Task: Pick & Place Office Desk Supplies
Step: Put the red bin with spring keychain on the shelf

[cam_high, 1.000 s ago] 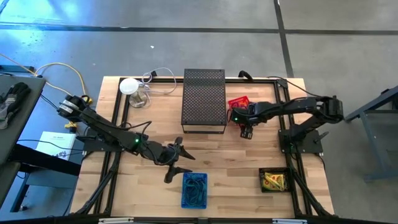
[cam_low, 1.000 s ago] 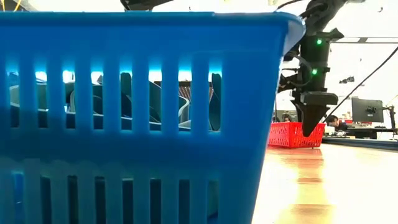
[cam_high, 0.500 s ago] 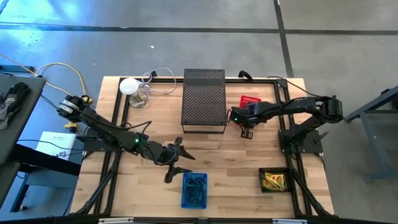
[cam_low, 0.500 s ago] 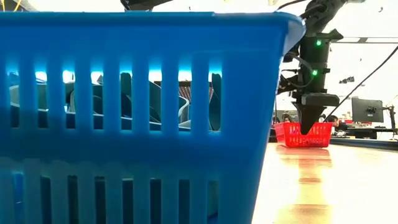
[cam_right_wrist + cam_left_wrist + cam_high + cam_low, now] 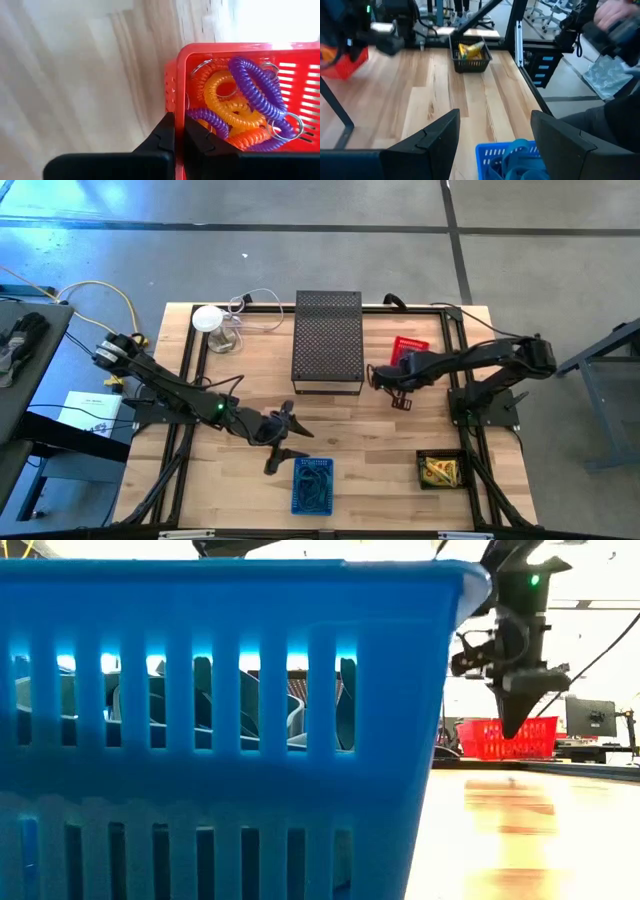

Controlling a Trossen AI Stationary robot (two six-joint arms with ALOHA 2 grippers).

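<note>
A red basket (image 5: 408, 345) holds several coiled loops (image 5: 245, 105) in purple, orange and yellow. It is right of the black mesh box (image 5: 327, 340). My right gripper (image 5: 402, 370) points steeply down over the basket's near wall and is shut on it. In the low view the basket (image 5: 480, 738) shows behind that gripper (image 5: 515, 730), its underside just above the tabletop. My left gripper (image 5: 288, 438) stands open, nothing between its fingers, beside a blue basket (image 5: 312, 485) near the front edge. A small black basket (image 5: 438, 471) holds yellow packets. My right gripper pinches the red basket's side wall (image 5: 175, 102) between its two fingers, one finger (image 5: 200, 137) inside the basket and one (image 5: 162, 135) outside. The fingers come from above, pointing steeply down. The basket hangs about level below them, slightly off the table.
A white round object (image 5: 207, 318) with a thin cable sits at the far left. The blue basket (image 5: 220, 720) fills most of the low view. Bare wood lies between the two arms. A person (image 5: 615, 30) shows beyond the table's edge in the left wrist view.
My right gripper has moved toward the table's right edge and a little upward, taking the red basket along. The basket has gone from beside the mesh box to farther right and has come up off the table.
</note>
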